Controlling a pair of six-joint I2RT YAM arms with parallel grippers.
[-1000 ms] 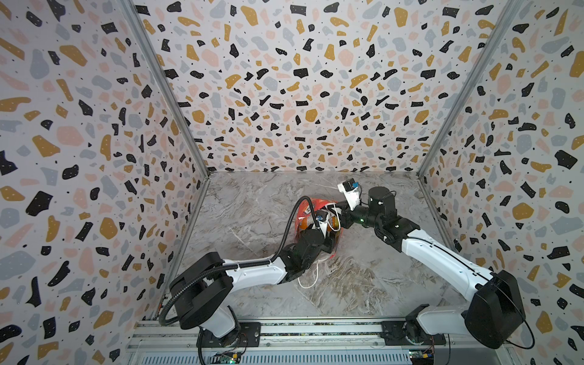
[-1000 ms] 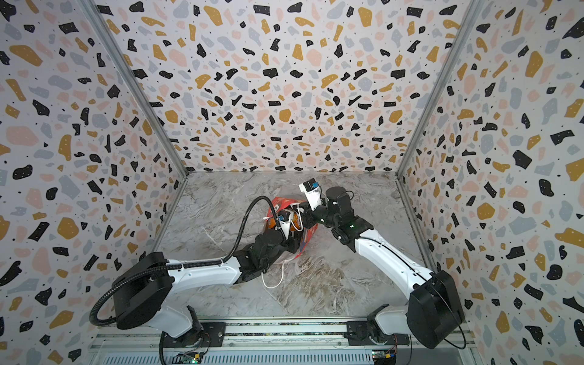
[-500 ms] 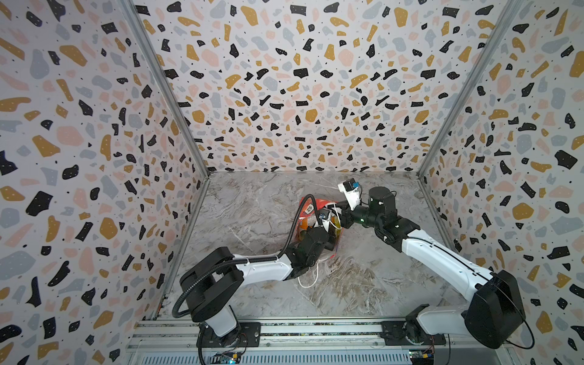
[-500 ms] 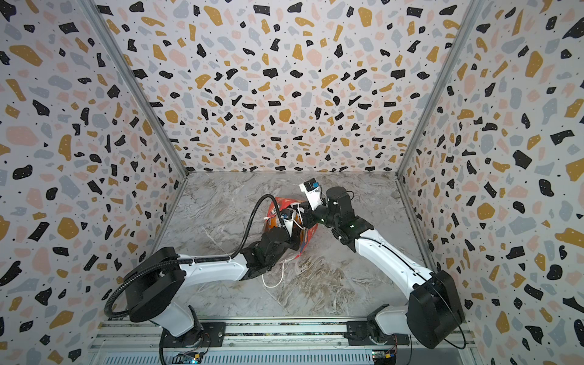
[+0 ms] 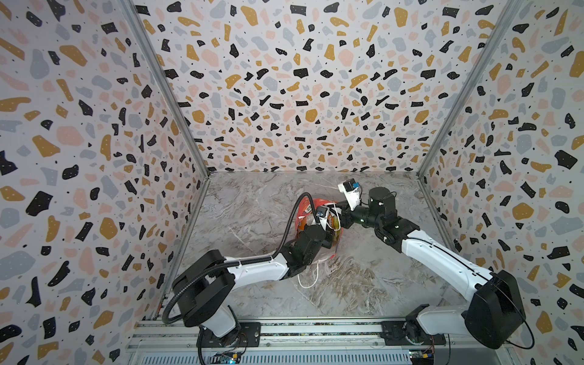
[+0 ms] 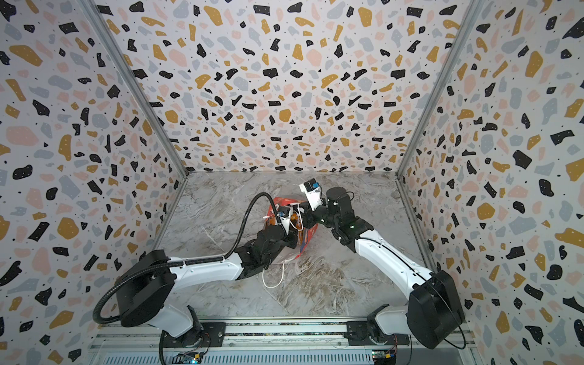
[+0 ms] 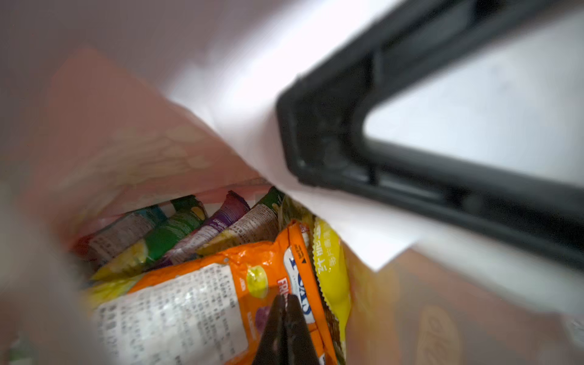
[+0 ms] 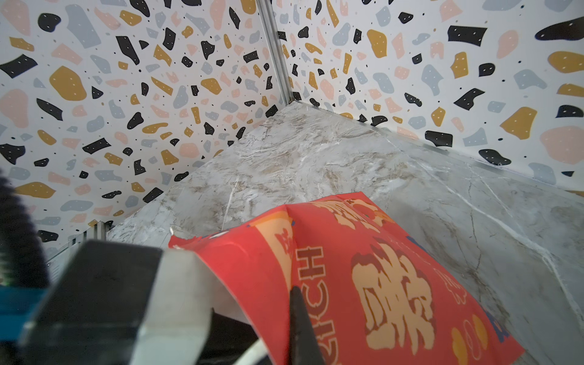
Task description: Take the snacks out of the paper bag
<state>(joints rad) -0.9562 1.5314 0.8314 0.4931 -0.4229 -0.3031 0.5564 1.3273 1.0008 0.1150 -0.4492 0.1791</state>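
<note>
Inside paper bag (image 7: pixel 110 142), left gripper (image 7: pixel 286 303) shut, tips at orange packet (image 7: pixel 252 252): likely light, slippery; take sealed edge. Right gripper (image 8: pixel 295 295) clamps paper bag.

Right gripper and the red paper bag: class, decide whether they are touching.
Touching. The right wrist view shows the right gripper pinching the red wall of the paper bag.

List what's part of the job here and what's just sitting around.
Job:
- paper bag, rim pinched by the right gripper
- inside it: orange packet, yellow packet, green packet, purple packet
- left gripper, shut, tips at the orange packet

Not the job (fixtures only):
- marble tabletop
- patterned walls
- front rail
</note>
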